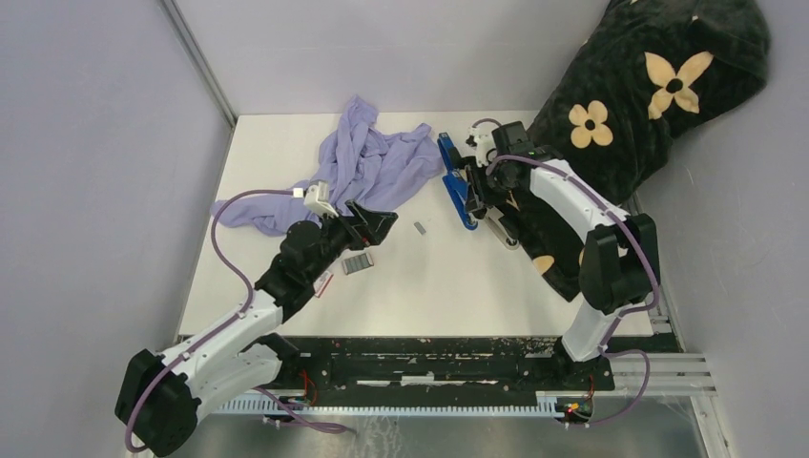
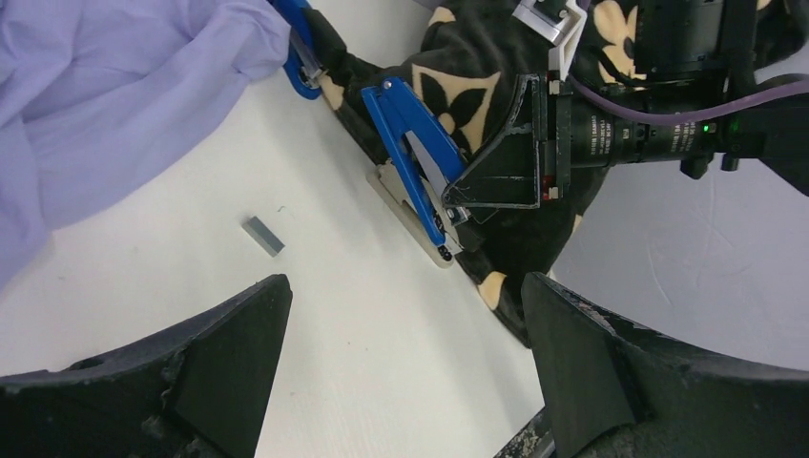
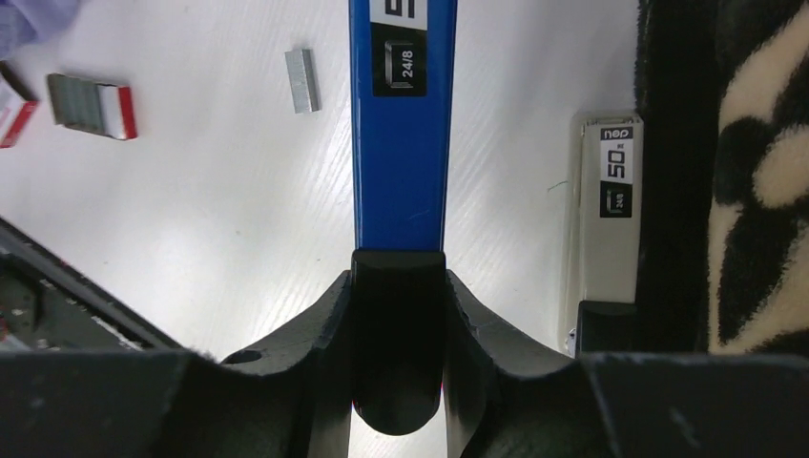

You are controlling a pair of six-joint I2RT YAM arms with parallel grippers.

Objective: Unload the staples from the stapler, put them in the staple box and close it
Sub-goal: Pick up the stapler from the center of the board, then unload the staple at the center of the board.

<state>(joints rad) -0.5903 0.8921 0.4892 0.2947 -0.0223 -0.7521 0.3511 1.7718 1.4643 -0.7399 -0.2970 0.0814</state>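
Right pincer (image 3: 399,279) clamps the opened blue stapler (image 3: 401,124).

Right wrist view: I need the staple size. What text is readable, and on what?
"24/8": black label on the blue stapler.
"nop": grey stapler.
"50": grey stapler, below "nop".
Unreadable: the white mark cut off above "24/8"; the tiny print under "50".

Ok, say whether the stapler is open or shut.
Open: its blue top stands raised off the base, in the right claw.
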